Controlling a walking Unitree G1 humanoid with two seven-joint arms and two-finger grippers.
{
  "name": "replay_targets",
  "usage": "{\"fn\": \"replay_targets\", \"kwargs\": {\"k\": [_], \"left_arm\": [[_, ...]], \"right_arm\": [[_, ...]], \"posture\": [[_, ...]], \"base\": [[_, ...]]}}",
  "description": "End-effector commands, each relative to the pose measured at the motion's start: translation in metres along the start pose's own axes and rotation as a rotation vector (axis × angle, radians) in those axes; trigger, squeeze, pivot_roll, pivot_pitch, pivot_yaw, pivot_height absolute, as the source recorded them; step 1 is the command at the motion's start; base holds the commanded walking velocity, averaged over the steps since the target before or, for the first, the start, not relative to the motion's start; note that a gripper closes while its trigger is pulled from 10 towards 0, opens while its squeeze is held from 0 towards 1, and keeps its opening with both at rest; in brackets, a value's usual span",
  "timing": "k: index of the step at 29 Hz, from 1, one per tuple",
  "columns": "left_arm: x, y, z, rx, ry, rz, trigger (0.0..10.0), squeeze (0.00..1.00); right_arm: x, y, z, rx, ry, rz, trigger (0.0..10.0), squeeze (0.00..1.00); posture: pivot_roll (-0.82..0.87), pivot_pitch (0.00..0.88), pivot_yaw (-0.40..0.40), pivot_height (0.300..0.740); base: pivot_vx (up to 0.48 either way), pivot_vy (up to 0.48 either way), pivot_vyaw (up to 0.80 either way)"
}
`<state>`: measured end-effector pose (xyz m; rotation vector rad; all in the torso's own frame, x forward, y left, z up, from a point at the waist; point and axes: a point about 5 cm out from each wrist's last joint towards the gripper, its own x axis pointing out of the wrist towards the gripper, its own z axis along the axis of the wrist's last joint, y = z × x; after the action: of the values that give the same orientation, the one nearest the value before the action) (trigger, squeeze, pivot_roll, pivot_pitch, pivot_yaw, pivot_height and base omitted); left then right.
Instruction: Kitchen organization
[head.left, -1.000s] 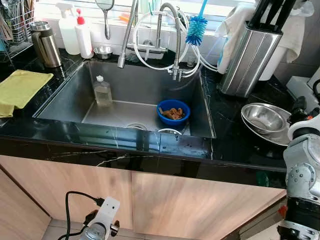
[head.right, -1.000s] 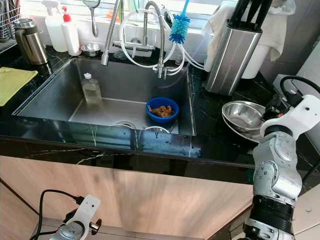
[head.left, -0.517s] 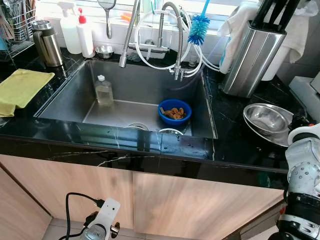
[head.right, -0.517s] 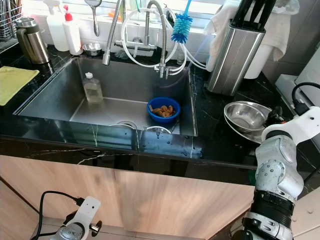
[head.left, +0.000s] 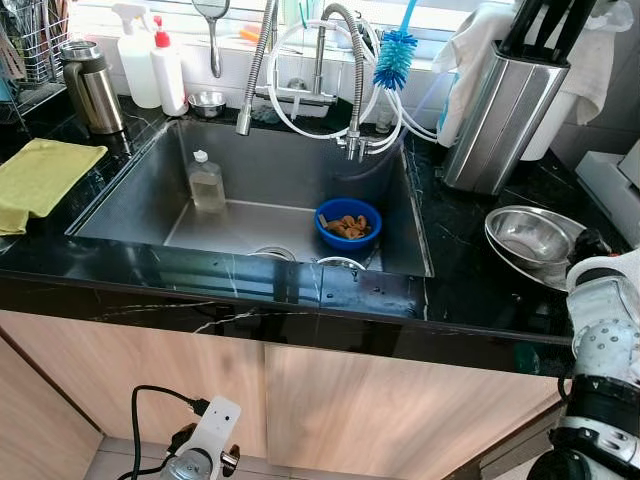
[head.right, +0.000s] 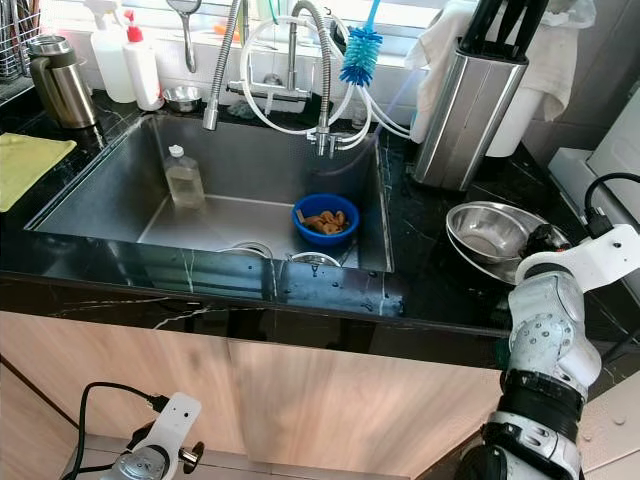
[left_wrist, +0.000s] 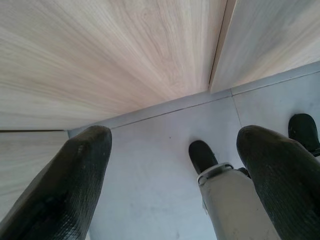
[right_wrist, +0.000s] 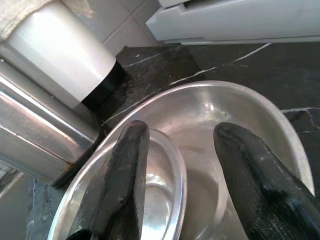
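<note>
Two nested steel bowls (head.left: 530, 240) sit on the black counter right of the sink, the smaller one (right_wrist: 155, 195) inside the larger (right_wrist: 240, 120). My right gripper (right_wrist: 181, 132) hovers open just above them, at the bowls' right rim (head.right: 545, 240) in the eye views, with nothing between its fingers. A blue bowl (head.left: 347, 222) holding brown food stands in the sink (head.left: 270, 170), and a clear bottle (head.left: 206, 182) stands at the sink's left. My left gripper (left_wrist: 175, 135) hangs open low by the cabinet doors.
A steel knife block (head.left: 500, 110) and a white bin stand behind the bowls, a white appliance (head.left: 610, 180) to their right. The tap with hoses (head.left: 340, 70) and a blue brush (head.left: 395, 55) overhang the sink. A yellow cloth (head.left: 40, 180), thermos (head.left: 90, 85) and spray bottles (head.left: 140, 55) are at left.
My right arm has sunk a little and drawn in toward the steel bowls' rim. The view swayed slightly; the left arm has stayed put.
</note>
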<state>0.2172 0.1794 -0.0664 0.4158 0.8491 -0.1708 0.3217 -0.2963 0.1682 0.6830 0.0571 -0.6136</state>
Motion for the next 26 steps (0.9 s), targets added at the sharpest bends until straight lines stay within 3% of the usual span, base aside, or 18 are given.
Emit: {"fn": "replay_targets", "kwargs": {"k": [1, 9, 10, 14, 15, 26], "left_arm": [[0.0, -0.003, -0.004, 0.015, 0.02, -0.016, 10.0, 0.0], [-0.001, -0.003, -0.004, 0.013, 0.022, -0.015, 10.0, 0.0], [-0.001, -0.003, -0.004, 0.014, 0.023, -0.015, 10.0, 0.0], [-0.001, -0.003, -0.004, 0.014, 0.023, -0.015, 10.0, 0.0], [-0.001, -0.003, -0.004, 0.014, 0.023, -0.016, 10.0, 0.0], [0.0, -0.003, -0.004, 0.012, 0.024, -0.015, 10.0, 0.0]], "right_arm": [[0.002, 0.001, 0.005, 0.014, 0.002, 0.002, 10.0, 0.0], [0.004, 0.004, 0.005, 0.01, 0.017, 0.007, 10.0, 0.0], [0.004, 0.005, 0.005, 0.011, 0.018, 0.01, 10.0, 1.0], [0.005, 0.005, 0.005, 0.0, 0.039, 0.019, 10.0, 1.0], [0.006, 0.009, 0.003, -0.013, 0.063, 0.054, 10.0, 0.0], [0.01, 0.016, 0.008, -0.073, 0.097, 0.1, 10.0, 0.0]], "posture": [[0.13, 0.036, -0.113, 0.74], [0.13, 0.042, -0.113, 0.74], [0.13, 0.042, -0.113, 0.74], [0.13, 0.042, -0.112, 0.74], [0.12, 0.042, -0.113, 0.74], [0.12, 0.042, -0.115, 0.74]], "base": [[0.0, 0.0, 0.0], [0.0, 0.0, 0.0], [0.0, 0.0, 0.0], [0.0, 0.0, 0.0], [0.0, 0.0, 0.0], [0.0, 0.0, 0.0]]}}
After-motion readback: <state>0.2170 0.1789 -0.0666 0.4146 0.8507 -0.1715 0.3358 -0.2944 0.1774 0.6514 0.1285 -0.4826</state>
